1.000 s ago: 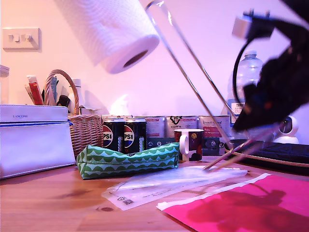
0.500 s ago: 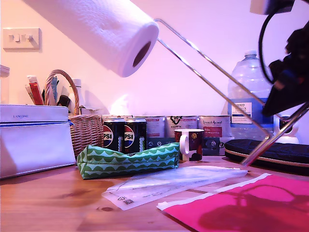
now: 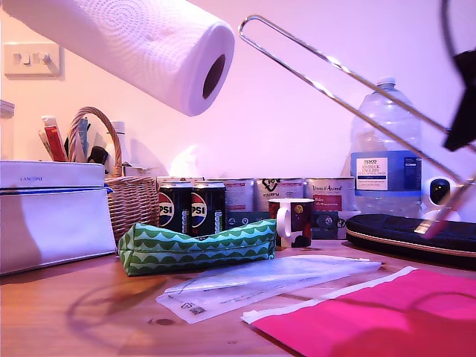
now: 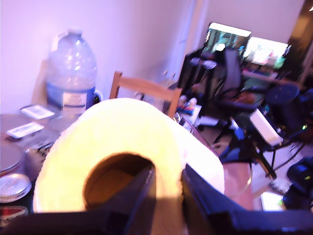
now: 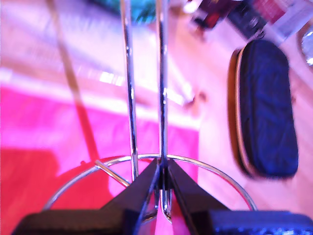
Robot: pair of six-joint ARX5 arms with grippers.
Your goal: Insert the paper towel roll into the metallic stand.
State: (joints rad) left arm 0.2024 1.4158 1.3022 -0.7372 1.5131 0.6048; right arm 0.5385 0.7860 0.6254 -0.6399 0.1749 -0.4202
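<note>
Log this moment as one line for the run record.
first end effector: shut on paper towel roll, airborne | second end effector: shut on metallic stand, tilted, loop tip near roll core | insertion: not yet done

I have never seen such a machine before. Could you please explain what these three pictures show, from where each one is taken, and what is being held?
This is a robot with two arms, each ending in a two-finger gripper with a small camera on it. The exterior view comes from a low camera standing on the wooden table. The other two pictures look along the grippers.

My first gripper holds the paper towel roll in the air, one finger inside its hollow core and one outside. My second gripper is closed on the metallic stand, near its ring base. The stand is lifted and tilted, its loop end pointing at the roll's open core but not yet inside.

On the table lie a green patterned pouch, a clear plastic bag, a pink sheet, two cans, a mug, a water bottle and a wicker basket.
</note>
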